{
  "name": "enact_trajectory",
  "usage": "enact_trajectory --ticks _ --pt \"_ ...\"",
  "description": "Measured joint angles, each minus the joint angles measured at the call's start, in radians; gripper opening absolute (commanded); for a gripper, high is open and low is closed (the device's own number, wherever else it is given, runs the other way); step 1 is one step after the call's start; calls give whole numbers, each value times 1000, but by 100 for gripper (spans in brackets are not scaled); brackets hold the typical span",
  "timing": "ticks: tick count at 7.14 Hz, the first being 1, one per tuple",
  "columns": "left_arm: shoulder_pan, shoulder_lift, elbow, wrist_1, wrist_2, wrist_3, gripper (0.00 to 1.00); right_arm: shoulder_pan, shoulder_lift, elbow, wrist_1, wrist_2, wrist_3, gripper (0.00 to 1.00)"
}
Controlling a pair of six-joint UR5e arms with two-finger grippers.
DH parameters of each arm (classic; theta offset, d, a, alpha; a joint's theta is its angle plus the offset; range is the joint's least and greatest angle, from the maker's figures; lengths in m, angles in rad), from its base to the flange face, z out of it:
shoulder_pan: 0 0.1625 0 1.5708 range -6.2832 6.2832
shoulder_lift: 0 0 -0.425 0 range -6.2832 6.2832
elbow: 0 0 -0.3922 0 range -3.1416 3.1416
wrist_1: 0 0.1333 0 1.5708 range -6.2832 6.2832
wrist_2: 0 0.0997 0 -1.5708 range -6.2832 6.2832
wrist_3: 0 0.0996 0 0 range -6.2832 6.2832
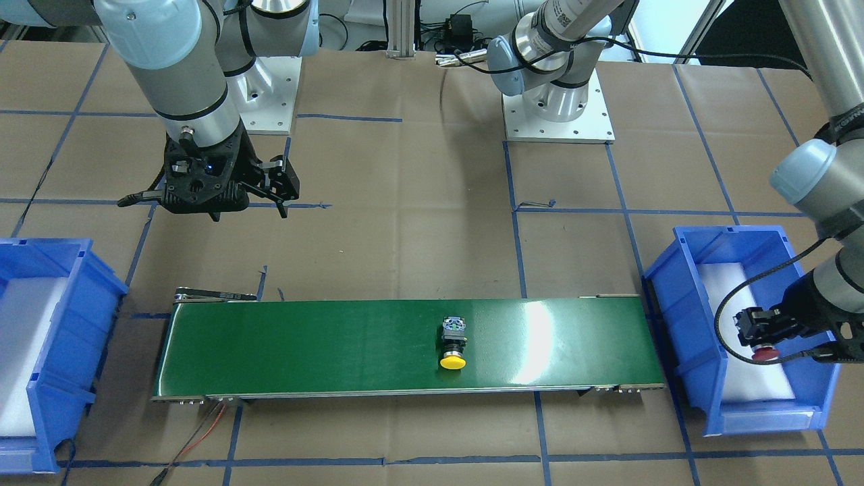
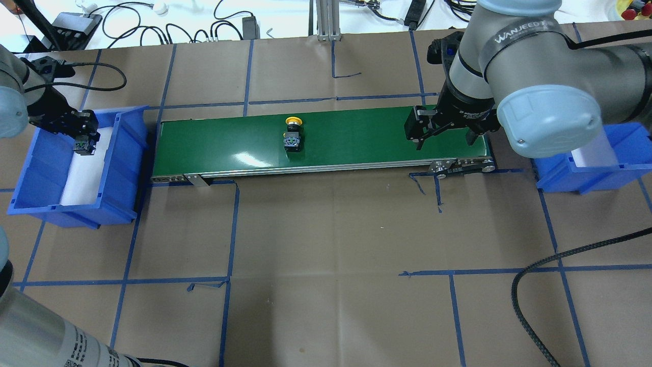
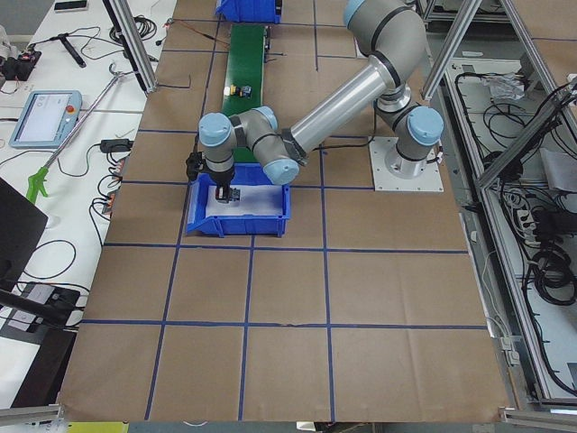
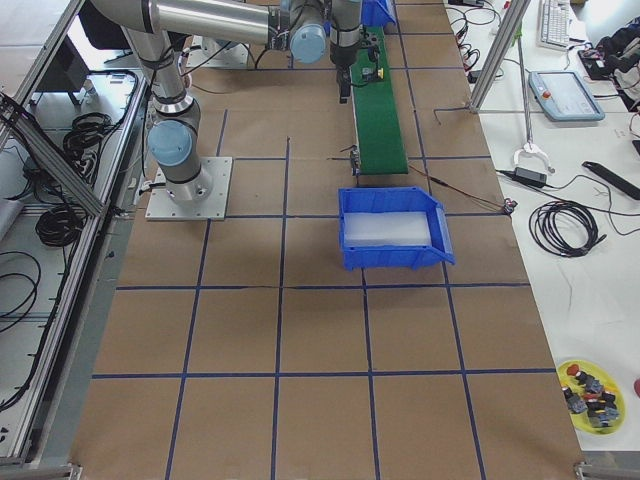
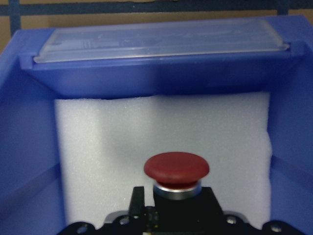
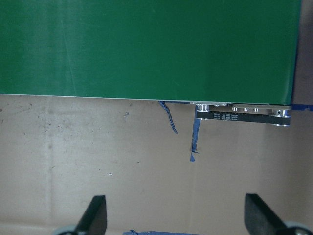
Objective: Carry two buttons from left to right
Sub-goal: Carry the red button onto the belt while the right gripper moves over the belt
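Overhead exterior: yellow button [image 2: 292,132] near far belt [image 2: 356,137] edge.

Place: I see a robotics lab.
Table: brown paper-covered tabletop [image 2: 326,244] gridded with blue tape.
Surroundings: aluminium frame posts [image 3: 131,45], grey teach pendant [image 3: 43,119], loose black cables [image 4: 565,228].

Papered table [image 1: 405,236], green conveyor [image 1: 324,347], blue bins [image 1: 683,317]
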Motion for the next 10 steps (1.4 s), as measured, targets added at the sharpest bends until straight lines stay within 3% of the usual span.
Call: enact_trajectory --ticks 4,6,10 --pt "-6 184 43 -256 8 -11 14 0 31 0 -57 0 8 100" --pt "-40 179 56 -282 -2 -77 14 0 61 0 -102 3 8 100" --pt "-244 164 55 -274 2 -320 14 0 112 -1 -182 10 6 100"
